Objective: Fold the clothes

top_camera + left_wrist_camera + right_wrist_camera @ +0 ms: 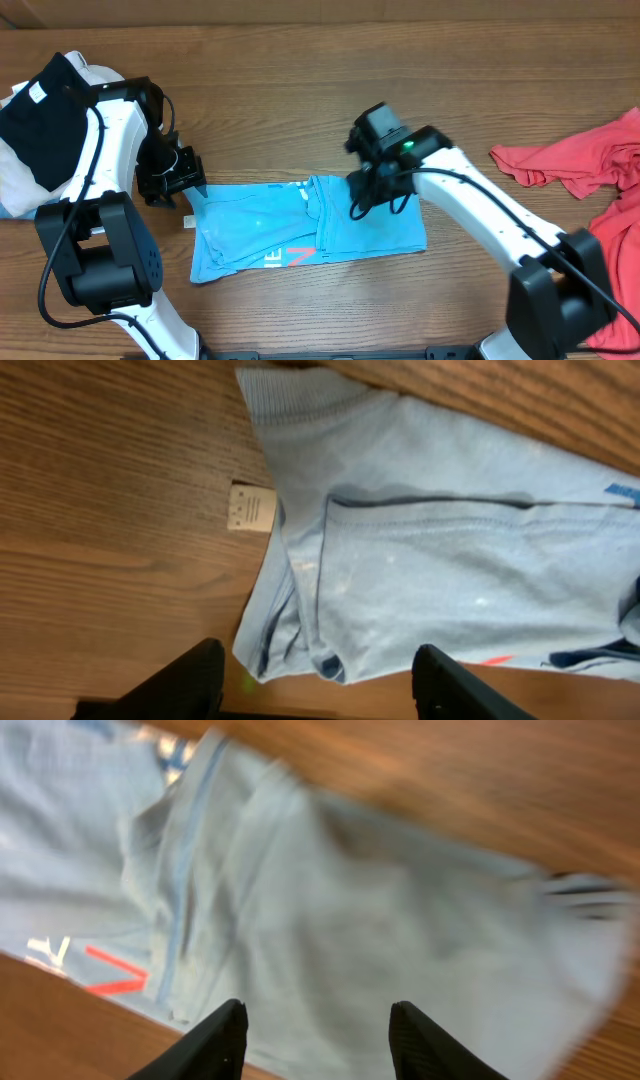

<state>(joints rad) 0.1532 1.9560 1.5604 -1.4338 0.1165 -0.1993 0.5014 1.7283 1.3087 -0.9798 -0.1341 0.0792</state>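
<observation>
The blue T-shirt (pixel 310 228) lay folded at the centre of the table (pixel 300 90), red and white lettering showing along its near edge. The left gripper (pixel 315 670) hung over the shirt's left end, fingers spread, grasping nothing. A small white label (pixel 252 508) lay on the wood just beside that end. The right gripper (pixel 318 1030) hung over the shirt's right part, likewise released. The red T-shirt (pixel 590 160) lay crumpled at the table's right edge, well apart

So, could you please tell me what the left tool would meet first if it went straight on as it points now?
Most likely the sky-blue T-shirt: the open left tool points at its folded end, with the table beneath. How far off the cloth lies is unclear.
</observation>
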